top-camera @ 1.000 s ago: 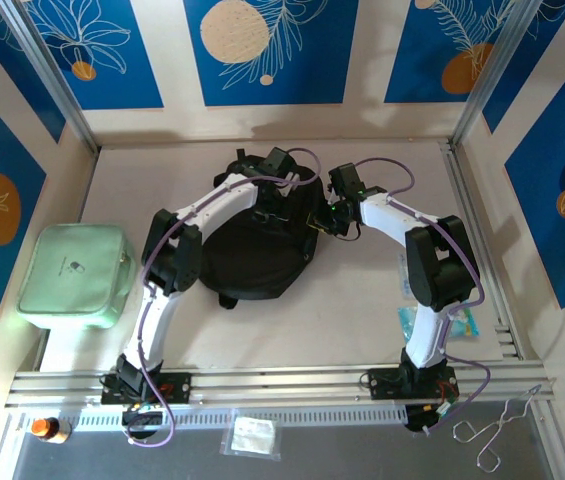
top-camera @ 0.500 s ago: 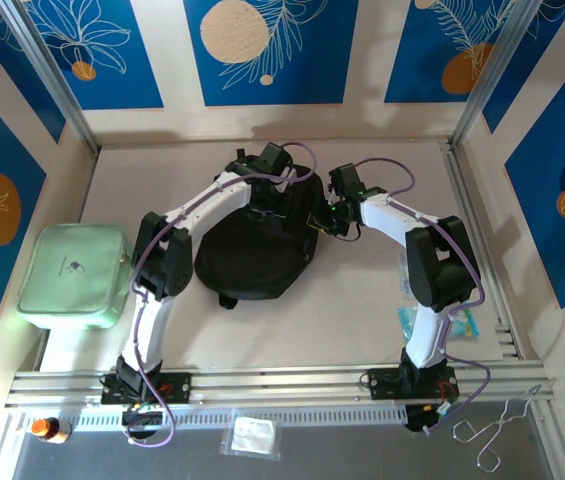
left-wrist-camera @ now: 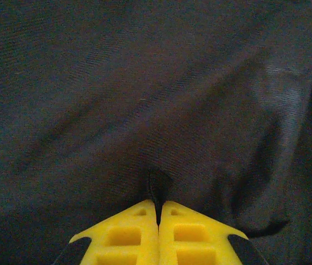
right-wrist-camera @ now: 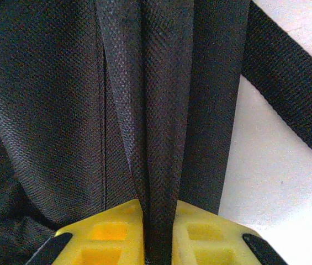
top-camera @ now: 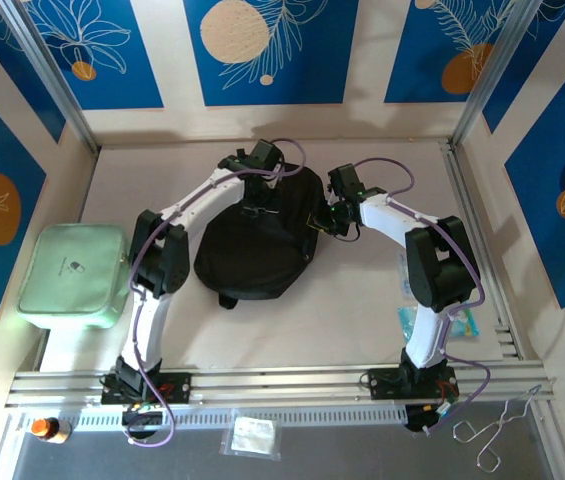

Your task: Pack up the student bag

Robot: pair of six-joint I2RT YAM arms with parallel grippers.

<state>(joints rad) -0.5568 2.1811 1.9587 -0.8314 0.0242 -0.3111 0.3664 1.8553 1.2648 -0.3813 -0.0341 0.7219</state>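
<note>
Our left hand (left-wrist-camera: pixel 157 205), pinched shut on a tuck of the bag (top-camera: pixel 252 250), has pulled away from our right hand (right-wrist-camera: pixel 158 205), clamped on the bag's edge, apparently spreading it open for packing.

Student bag (right-wrist-camera: pixel 51 99) matt black woven cloth; table (right-wrist-camera: pixel 266 182) smooth, matt white

A mint-green zippered case (top-camera: pixel 70 275) lies at the left edge of a pale table (top-camera: pixel 362 320), walled by blue panels (top-camera: pixel 270 50) painted with white leaves and orange discs. A light-blue packet (top-camera: pixel 462 322) sits toward the table's right side. Beyond the aluminium rail (top-camera: pixel 282 380), on the grey near ledge, rest an orange-capped bottle (top-camera: pixel 46 429), a small clear packet (top-camera: pixel 253 437) and metal forceps (top-camera: pixel 497 428).
</note>
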